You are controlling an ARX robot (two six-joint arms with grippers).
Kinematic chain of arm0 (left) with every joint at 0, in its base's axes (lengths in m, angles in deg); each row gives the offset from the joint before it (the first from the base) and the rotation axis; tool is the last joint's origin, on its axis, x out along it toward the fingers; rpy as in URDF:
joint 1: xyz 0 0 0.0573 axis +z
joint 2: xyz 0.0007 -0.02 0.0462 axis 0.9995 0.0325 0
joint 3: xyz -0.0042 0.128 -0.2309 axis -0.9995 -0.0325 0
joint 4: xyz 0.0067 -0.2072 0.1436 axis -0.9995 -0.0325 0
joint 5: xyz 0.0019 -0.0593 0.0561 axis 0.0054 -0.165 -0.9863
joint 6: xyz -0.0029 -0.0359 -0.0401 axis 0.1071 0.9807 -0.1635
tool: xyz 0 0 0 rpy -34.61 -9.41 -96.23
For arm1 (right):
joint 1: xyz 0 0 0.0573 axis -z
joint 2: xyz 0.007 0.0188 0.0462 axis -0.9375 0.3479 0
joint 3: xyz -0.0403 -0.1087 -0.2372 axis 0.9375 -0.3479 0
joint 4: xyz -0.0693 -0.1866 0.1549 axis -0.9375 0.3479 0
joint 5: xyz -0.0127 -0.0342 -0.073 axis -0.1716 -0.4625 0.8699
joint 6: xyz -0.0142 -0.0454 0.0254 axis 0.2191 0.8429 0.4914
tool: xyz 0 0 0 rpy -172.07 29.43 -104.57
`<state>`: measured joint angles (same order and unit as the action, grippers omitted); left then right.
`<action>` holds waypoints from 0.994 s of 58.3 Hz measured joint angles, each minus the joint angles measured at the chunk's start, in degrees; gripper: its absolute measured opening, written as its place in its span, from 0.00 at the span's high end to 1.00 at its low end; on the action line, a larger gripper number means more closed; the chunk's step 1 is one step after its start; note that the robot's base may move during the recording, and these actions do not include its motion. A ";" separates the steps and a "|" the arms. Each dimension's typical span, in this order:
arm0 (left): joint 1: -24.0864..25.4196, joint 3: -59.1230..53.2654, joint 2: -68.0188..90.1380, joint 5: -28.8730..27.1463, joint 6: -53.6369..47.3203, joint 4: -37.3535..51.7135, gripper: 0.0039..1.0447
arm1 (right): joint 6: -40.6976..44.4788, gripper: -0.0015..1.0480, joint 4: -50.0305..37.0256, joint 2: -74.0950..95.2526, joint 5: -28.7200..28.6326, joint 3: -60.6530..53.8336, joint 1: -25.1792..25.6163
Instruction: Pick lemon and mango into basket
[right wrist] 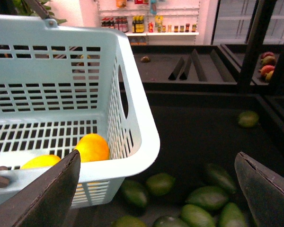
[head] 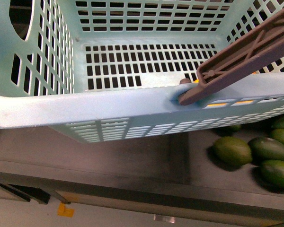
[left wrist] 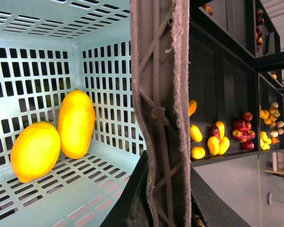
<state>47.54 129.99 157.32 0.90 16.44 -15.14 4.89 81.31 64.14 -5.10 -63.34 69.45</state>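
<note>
The aqua basket [head: 109, 106] fills the top of the front view, its grey-brown handle [head: 246, 52] swung up at the right. In the left wrist view the lemon [left wrist: 35, 151] and the longer mango [left wrist: 76, 124] lie side by side, touching, on the basket [left wrist: 28, 71] floor. My left gripper [left wrist: 161, 208] is shut on the handle [left wrist: 158, 113]. My right gripper [right wrist: 156, 198] hangs open and empty beside the basket [right wrist: 137, 109], above green fruits. Both yellow fruits [right wrist: 92, 147] show inside its near corner.
Dark green oval fruits [head: 232, 150] lie in the dark bin below and right of the basket, and several [right wrist: 208, 197] lie under my right gripper. Shelf dividers [right wrist: 182, 68] stand further back. Shelves of yellow and red fruit [left wrist: 217, 139] are beyond the handle.
</note>
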 joint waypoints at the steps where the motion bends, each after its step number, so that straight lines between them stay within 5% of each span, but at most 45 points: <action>1: -0.02 0.00 0.00 -0.09 0.00 0.00 0.93 | 0.02 0.08 0.00 -0.07 0.20 0.00 0.00; 27: 0.79 -0.02 -0.22 -0.68 -0.46 -0.02 0.93 | 0.02 0.08 -0.02 0.02 -0.17 -0.07 0.13; 34: -1.62 -0.09 1.36 -21.16 11.85 5.95 0.93 | 0.02 0.08 -0.02 0.02 0.00 -0.07 0.13; 39: -1.55 1.51 3.89 -29.64 22.10 7.56 0.93 | 0.02 0.08 -0.02 0.00 0.07 -0.07 0.13; 58: 5.86 7.30 16.06 -31.32 31.54 9.55 0.93 | 0.02 0.08 -0.02 0.02 0.02 -0.07 0.13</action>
<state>53.39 137.29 173.39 -30.42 47.98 -5.59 4.92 81.28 64.16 -5.08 -63.40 69.59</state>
